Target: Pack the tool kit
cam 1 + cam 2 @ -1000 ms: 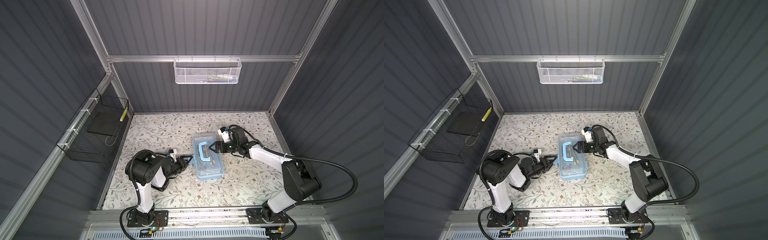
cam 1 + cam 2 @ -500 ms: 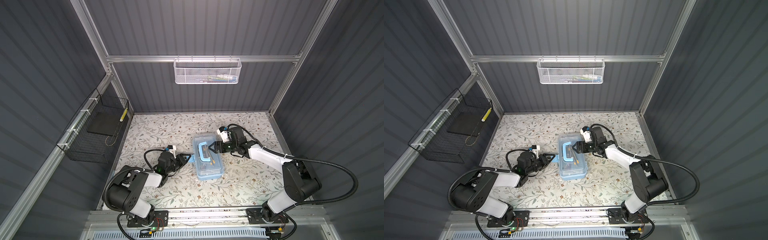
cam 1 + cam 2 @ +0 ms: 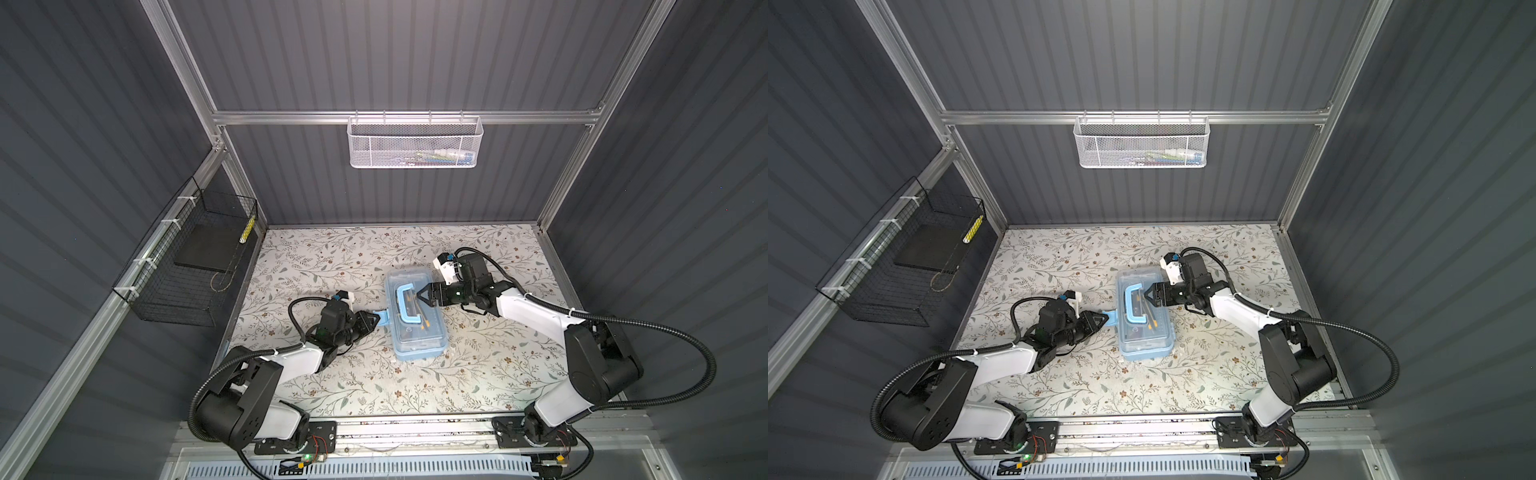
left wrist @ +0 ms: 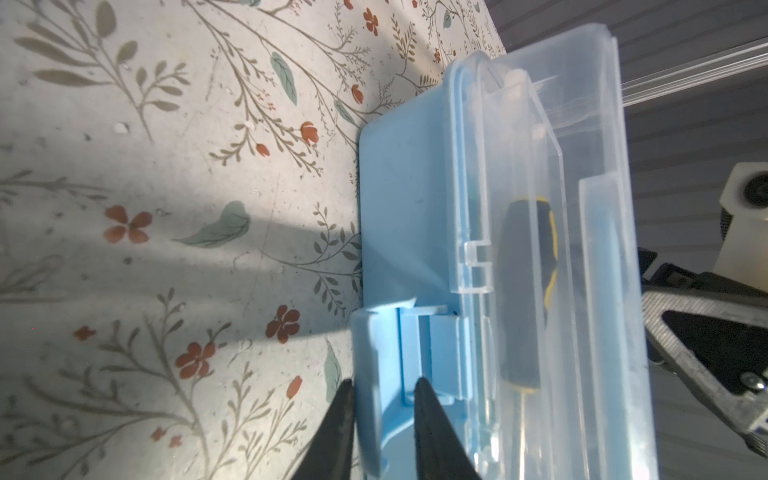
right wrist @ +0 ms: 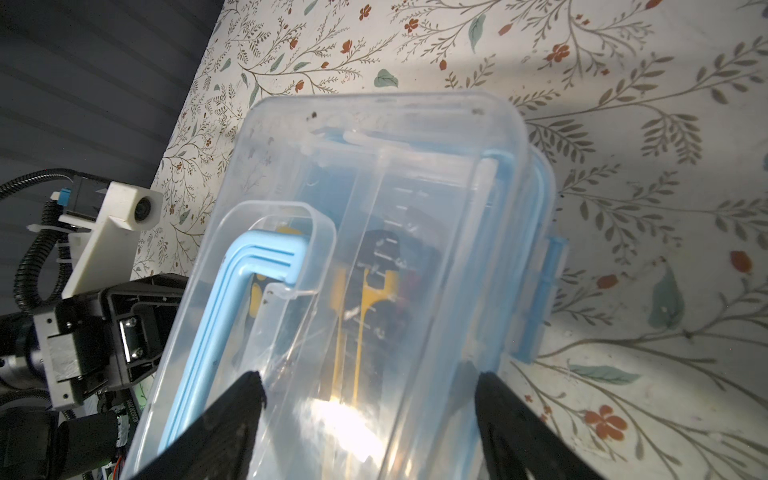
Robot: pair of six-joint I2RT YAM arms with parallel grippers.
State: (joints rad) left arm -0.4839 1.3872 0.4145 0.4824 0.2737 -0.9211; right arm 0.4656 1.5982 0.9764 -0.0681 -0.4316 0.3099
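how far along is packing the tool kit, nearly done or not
Nearly done, it seems. Done: tools lie inside the tool kit, a black-and-yellow handled tool showing through the lowered clear lid. At hand: the left claw is closing around the blue side latch, which sticks out unfastened, while the right claw rests open over the lid. Left: snapping that latch shut; the opposite latch's state is unclear.

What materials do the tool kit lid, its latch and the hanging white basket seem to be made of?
The tool kit lid looks like clear glossy plastic: tools show through it and light glares off it. The latch looks like opaque light-blue moulded plastic with a matte face. The white basket seems to be painted metal mesh, judging by its fine perforated walls.
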